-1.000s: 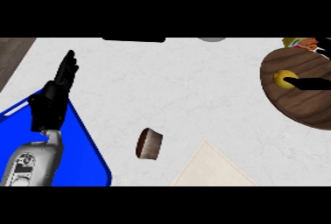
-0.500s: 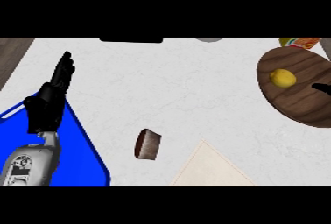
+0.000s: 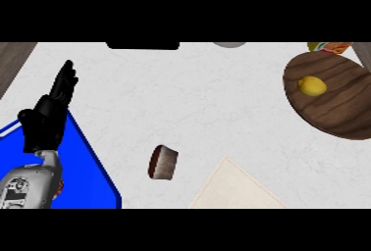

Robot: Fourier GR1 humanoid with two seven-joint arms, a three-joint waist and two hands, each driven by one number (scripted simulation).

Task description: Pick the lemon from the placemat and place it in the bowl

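White marbled counter (image 3: 196, 103) fills the head view, and on it we list the following. Item one: lemon (image 3: 311, 86), yellow, lying on a round dark wooden bowl (image 3: 340, 117) at the right edge; the bowl reads almost flat from above, so we cannot tell its depth. Item two: beige placemat (image 3: 235, 188), corner showing at the lower middle, with nothing on the visible part. Item three: small brown cupcake (image 3: 163, 162), tipped on its side just left of the placemat, apart from it. Item four: blue tray (image 3: 87, 171) at the lower left, partly under the left forearm. Item five: left hand (image 3: 47, 117), black, fingers straight and pointing up, at rest and grasping nothing. Item six: right hand, absent from this view; a second ago its dark fingers lay on the lemon over the bowl, half a second ago they showed only at the bowl's right rim, and now they are gone. We judge the lemon released and the placing done, with only the arm's retreat left.
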